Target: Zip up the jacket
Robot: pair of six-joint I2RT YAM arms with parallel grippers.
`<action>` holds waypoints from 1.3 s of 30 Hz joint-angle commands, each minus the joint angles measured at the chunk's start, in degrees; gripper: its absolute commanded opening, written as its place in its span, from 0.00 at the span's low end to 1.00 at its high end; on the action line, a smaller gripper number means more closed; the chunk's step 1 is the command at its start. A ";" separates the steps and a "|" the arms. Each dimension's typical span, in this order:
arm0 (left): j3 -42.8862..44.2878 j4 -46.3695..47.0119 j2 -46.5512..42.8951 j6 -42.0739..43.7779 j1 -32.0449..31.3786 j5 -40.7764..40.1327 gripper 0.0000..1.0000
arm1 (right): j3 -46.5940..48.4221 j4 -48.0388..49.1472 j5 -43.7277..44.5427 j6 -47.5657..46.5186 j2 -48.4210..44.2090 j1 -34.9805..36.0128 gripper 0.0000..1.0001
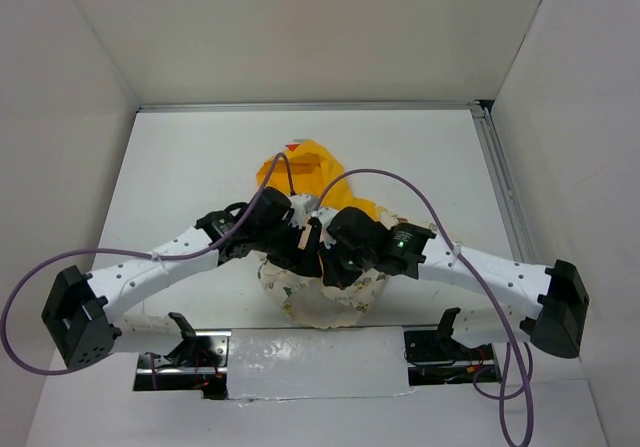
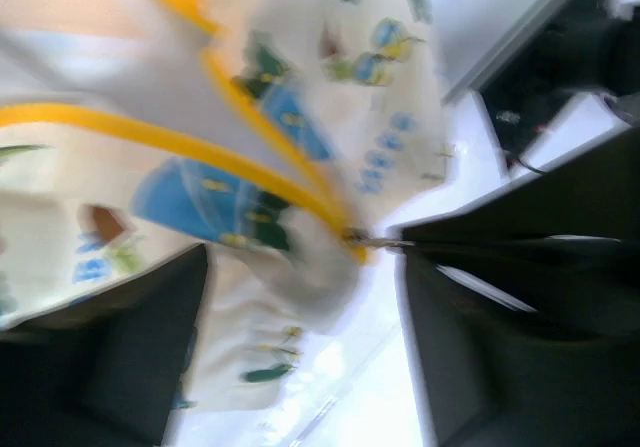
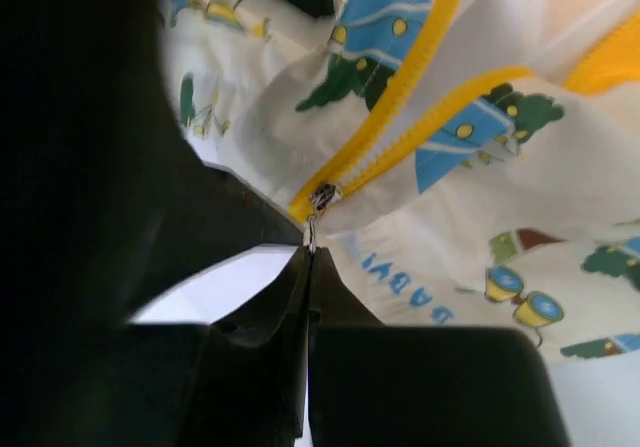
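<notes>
A child's hooded jacket (image 1: 300, 302), cream with a cartoon print, lies bunched at the middle of the white worktop (image 1: 180, 187). Its bright yellow hood (image 1: 305, 162) is turned to the far side and its cream body toward the arm bases. Both arms reach inward from the near corners and meet above the garment, with purple cables (image 1: 400, 182) looping over them. The right gripper (image 3: 308, 259) has its fingers pressed together on the small metal zipper pull (image 3: 312, 229). The pull hangs from the slider (image 3: 323, 197) at the point where the two yellow zipper tapes (image 3: 400, 87) meet; beyond the slider the tapes run apart, leaving the front open. The left gripper (image 2: 300, 277) stands with its dark fingers (image 2: 120, 357) well apart, printed fabric lying between them and the slider just beside one finger in its blurred wrist view. Whether either of those fingers touches the cloth cannot be told through the blur.
</notes>
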 commanded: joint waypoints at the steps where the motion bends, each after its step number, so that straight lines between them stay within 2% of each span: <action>1: 3.29 -1.25 -4.43 4.91 -1.38 -3.40 0.99 | 2.15 1.84 -9.62 -2.10 -1.42 -3.09 0.00; 7: -0.13 1.37 -12.60 10.61 -3.31 -15.26 0.99 | 2.50 0.35 -17.62 -2.63 -0.98 -8.80 0.00; 12: -1.89 6.99 -16.91 20.09 -3.40 -14.31 0.99 | 3.11 -0.35 -22.63 -3.51 -0.46 -12.50 0.00; 14: -2.42 9.19 -17.71 23.18 -3.49 -10.37 0.99 | 4.34 -0.70 -23.52 -3.60 -0.19 -13.82 0.00; 19: -2.77 11.40 -16.22 29.52 -5.86 -7.71 0.98 | 8.12 -2.90 -27.64 -2.46 1.30 -17.33 0.00; 22: -2.25 12.36 -14.11 31.28 -8.05 -12.96 0.93 | 10.57 -4.74 -31.51 -1.75 3.14 -19.71 0.00; 31: -1.11 12.28 -8.49 33.13 -10.43 -21.94 0.88 | 14.54 -8.17 -34.06 -2.63 5.78 -21.82 0.00; 32: -0.93 12.54 -7.96 33.22 -10.52 -23.00 0.86 | 14.54 -8.44 -34.76 -2.80 6.13 -22.17 0.00; 36: -0.58 12.89 -6.90 33.22 -10.96 -24.85 0.69 | 14.54 -8.35 -35.20 -2.72 6.67 -22.96 0.00; 37: -0.75 13.16 -7.07 33.30 -11.13 -24.94 0.68 | 14.45 -8.09 -35.38 -2.89 6.75 -22.96 0.00; 38: -0.84 13.85 -7.34 33.74 -11.05 -24.51 0.60 | 14.45 -8.00 -35.38 -2.63 6.84 -23.14 0.00; 39: -0.93 13.95 -7.60 33.74 -11.22 -23.29 0.60 | 14.45 -8.00 -35.21 -2.72 7.01 -23.23 0.00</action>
